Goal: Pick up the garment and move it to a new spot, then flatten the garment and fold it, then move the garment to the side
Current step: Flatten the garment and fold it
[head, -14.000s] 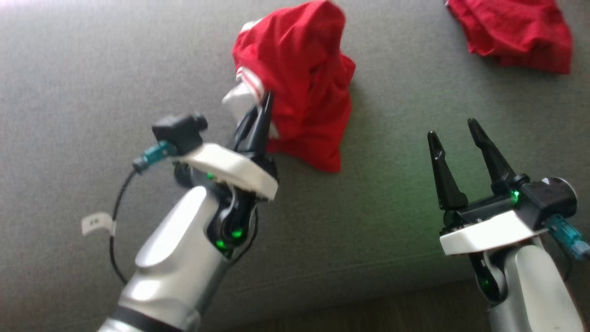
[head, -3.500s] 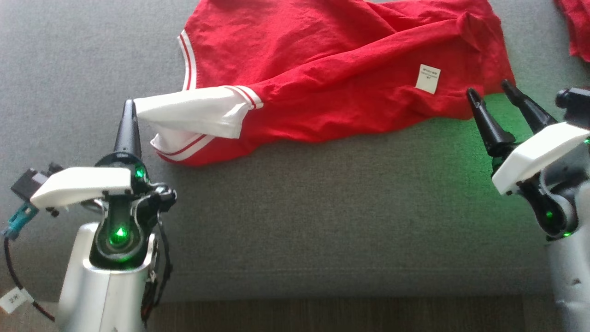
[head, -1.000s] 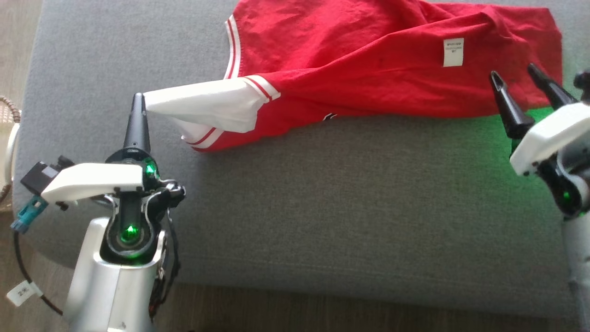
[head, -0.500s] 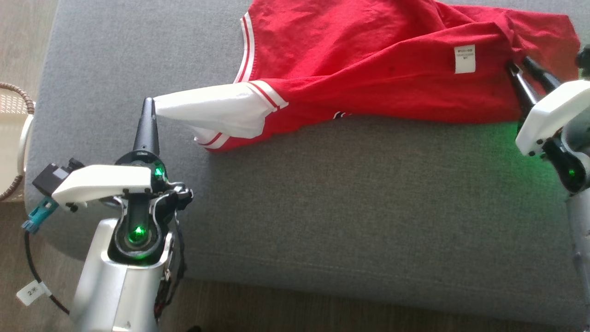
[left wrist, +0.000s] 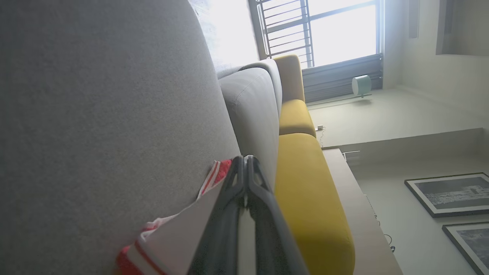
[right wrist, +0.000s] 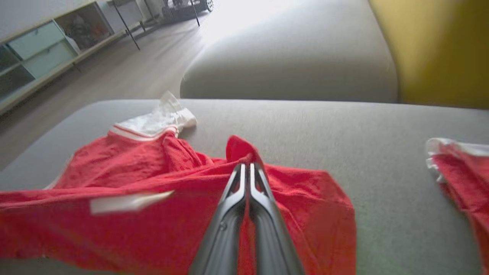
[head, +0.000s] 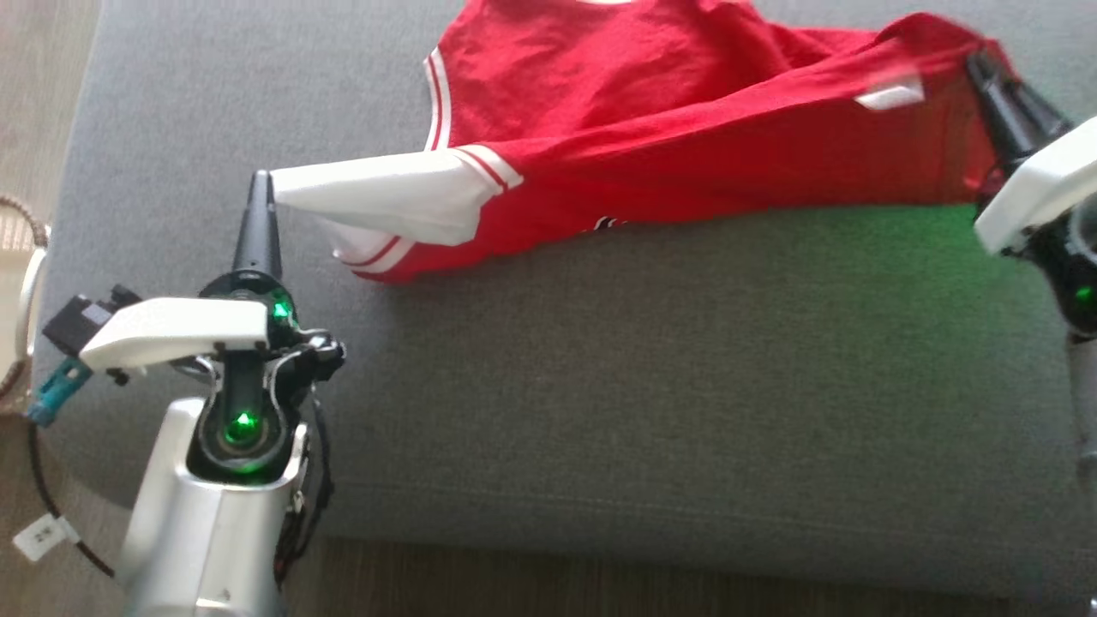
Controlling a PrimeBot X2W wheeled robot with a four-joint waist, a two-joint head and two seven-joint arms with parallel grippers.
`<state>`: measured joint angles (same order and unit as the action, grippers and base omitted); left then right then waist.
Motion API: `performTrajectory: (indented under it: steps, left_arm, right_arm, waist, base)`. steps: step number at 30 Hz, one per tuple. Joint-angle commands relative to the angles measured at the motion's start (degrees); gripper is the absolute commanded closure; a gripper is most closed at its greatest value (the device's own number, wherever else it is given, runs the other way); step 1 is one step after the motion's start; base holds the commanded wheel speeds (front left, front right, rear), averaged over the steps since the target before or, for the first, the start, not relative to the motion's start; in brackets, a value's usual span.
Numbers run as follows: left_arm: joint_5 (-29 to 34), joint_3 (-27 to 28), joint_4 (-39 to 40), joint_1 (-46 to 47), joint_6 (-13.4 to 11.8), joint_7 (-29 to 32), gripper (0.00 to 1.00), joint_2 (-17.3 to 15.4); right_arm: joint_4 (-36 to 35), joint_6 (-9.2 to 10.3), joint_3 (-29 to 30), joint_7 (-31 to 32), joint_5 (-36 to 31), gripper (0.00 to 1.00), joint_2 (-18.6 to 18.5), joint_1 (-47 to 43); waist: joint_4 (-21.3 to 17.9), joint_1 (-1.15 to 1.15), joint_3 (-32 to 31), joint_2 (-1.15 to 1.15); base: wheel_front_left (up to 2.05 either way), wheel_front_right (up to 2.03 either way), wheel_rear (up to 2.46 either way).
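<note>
The garment, a red sports top with white sleeve panels and striped trim, is stretched across the grey sofa seat. My left gripper is shut on the tip of its white sleeve at the left. In the left wrist view the closed left gripper pinches that white fabric. My right gripper is shut on the garment's red right edge. The right wrist view shows the right gripper clamped on a red fold, with a blurred white label to the left.
A second red cloth lies on the seat to the right in the right wrist view. A woven basket stands on the floor left of the sofa. Yellow cushions and the sofa back lie beyond. Wooden floor runs along the front edge.
My right gripper closed on the garment's right edge, pulling the fabric taut. The left gripper kept its hold on the white sleeve.
</note>
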<state>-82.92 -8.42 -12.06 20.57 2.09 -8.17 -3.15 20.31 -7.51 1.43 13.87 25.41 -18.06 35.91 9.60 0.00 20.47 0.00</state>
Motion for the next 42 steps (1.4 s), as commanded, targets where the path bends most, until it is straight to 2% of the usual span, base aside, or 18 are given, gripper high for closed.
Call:
performTrajectory:
  steps: [1,6,10,16,18,23,32,36,42]
  left_arm:
    - [-0.3,2.4,2.5,2.2,0.2,-0.1,1.00,-1.9]
    - [-1.1,3.5,4.6,4.3,-1.2,1.7,1.00,-3.6]
    - [-1.1,3.9,7.6,7.6,-3.9,4.0,1.00,-6.0]
    - [0.7,4.0,12.5,15.1,-6.9,6.0,1.00,-9.2]
    - [1.8,3.8,14.0,18.9,-8.6,6.5,1.00,-10.1]
    - [5.1,2.4,13.4,30.4,-14.7,7.0,1.00,-10.6]
    - [6.9,2.2,2.0,46.7,-22.5,8.7,1.00,-10.8]
    - [8.4,1.1,-3.0,51.5,-23.6,9.1,1.00,-11.5]
    - [10.4,-1.8,-11.0,59.7,-21.7,10.0,1.00,-11.0]
  right_arm:
    - [-3.0,0.02,0.2,0.2,1.3,1.00,-0.7,1.2]
    - [-6.7,0.02,3.7,3.4,7.4,1.00,-0.3,1.0]
    - [-8.8,0.02,6.4,6.6,10.5,1.00,-0.5,1.6]
    - [-11.8,0.02,8.3,9.0,9.4,1.00,-1.3,5.4]
    - [-12.8,0.02,8.5,9.9,8.4,1.00,-1.3,7.5]
    - [-13.6,0.02,7.3,12.6,5.6,1.00,-1.8,13.6]
    - [-7.5,0.02,4.4,16.1,2.5,1.00,-1.5,23.9]
    - [-3.0,0.02,2.8,16.3,1.3,1.00,-0.5,27.5]
    - [3.5,0.02,1.2,13.7,-1.0,1.00,2.0,35.1]
  waist:
    - [-0.9,0.00,-1.5,0.00]
    - [-2.5,0.00,-5.3,0.00]
    - [-3.9,0.00,-8.6,0.00]
    - [-5.9,0.00,-12.6,0.00]
    - [-6.6,0.00,-13.9,0.00]
    - [-8.1,0.00,-15.8,0.00]
    - [-10.4,0.00,-16.5,0.00]
    - [-11.0,0.00,-14.2,0.00]
    - [-10.7,0.00,-5.2,0.00]
  base:
    - [0.00,0.00,0.00]
    - [0.00,0.00,0.00]
    - [0.00,0.00,0.00]
    - [0.00,0.00,0.00]
    - [0.00,0.00,0.00]
    - [0.00,0.00,0.00]
    - [0.00,0.00,0.00]
    - [0.00,0.00,0.00]
    - [0.00,0.00,0.00]
